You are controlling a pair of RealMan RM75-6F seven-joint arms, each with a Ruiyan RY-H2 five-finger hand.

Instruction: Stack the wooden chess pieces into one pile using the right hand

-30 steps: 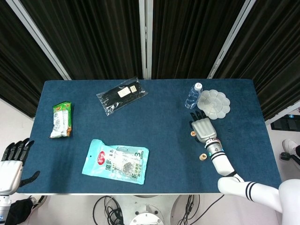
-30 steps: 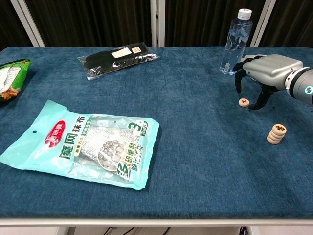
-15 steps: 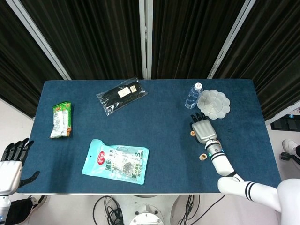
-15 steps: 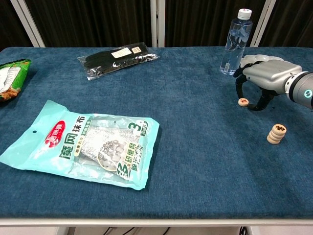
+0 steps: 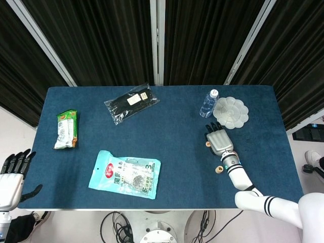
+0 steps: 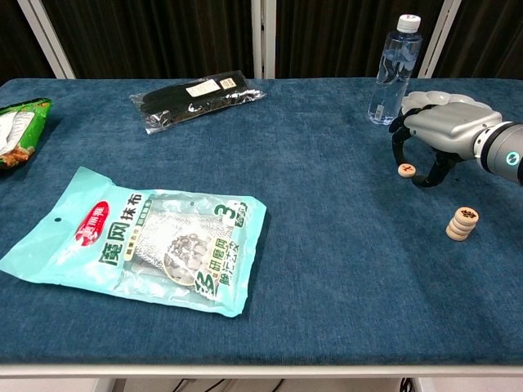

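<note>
Over on the right side of the blue table (image 6: 327, 269), the right hand (image 6: 441, 135) hovers palm-down above a single wooden chess piece (image 6: 406, 170), its dark fingers (image 6: 400, 139) curled downward and apart around the piece; from the chest view they look close to the piece but I cannot tell whether they touch it, and the hand holds nothing. In the head view the same hand (image 5: 219, 138) shows with the loose piece (image 5: 207, 144) peeking out just at its left edge. Nearer the front edge and a little to the right stands the pile of chess pieces (image 6: 462, 223), a short upright stack of wooden discs, apart from the hand; from above it appears as a small round spot (image 5: 219, 169) beside the wrist. Beyond the hand, toward the far edge, a clear water bottle (image 6: 395, 69) with a white cap stands upright, and just to its right lies a pale flower-shaped dish (image 5: 231, 112). On the left half of the table, a teal snack-like packet with Chinese print (image 6: 139, 238) lies flat near the front, a black packet with a white label (image 6: 196, 98) lies toward the far side, and a green bag (image 5: 66, 129) rests near the left edge. The left hand (image 5: 12, 174) hangs off the table at the near left corner, fingers apart and empty.
</note>
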